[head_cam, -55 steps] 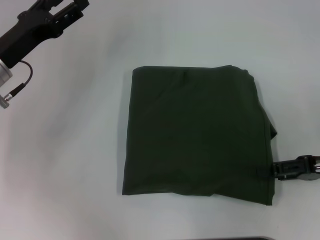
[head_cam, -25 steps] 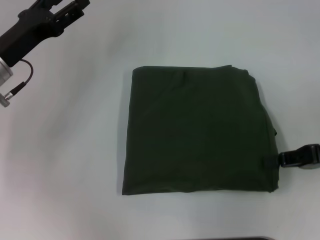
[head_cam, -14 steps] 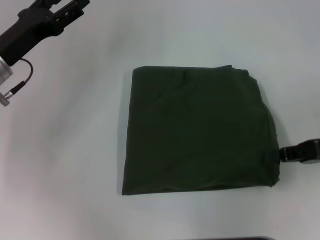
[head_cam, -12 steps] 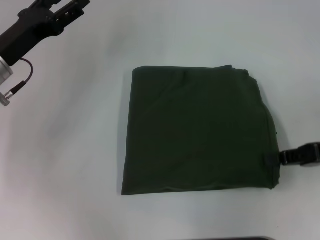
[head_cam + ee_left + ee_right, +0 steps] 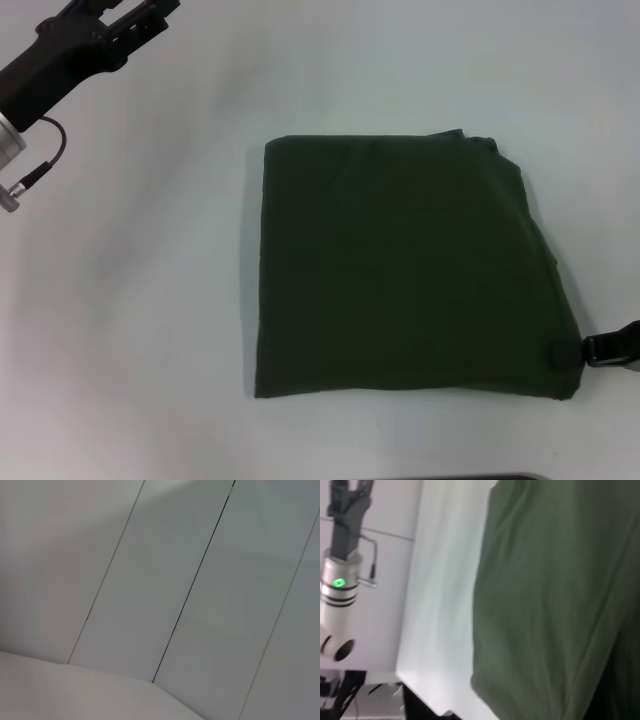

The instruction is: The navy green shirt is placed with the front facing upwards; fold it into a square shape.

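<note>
White table [image 5: 150,330], folded navy green shirt [image 5: 400,270] off-centre.

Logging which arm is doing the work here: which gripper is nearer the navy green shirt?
The right. The right gripper sits at the navy green shirt's near right corner, touching its edge. The left gripper is raised far off, beyond the shirt's left side.

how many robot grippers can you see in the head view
2: the left gripper raised at the far left corner, away from the folded dark olive-green cotton shirt; the right gripper at the shirt's near right corner, mostly out of frame.
</note>
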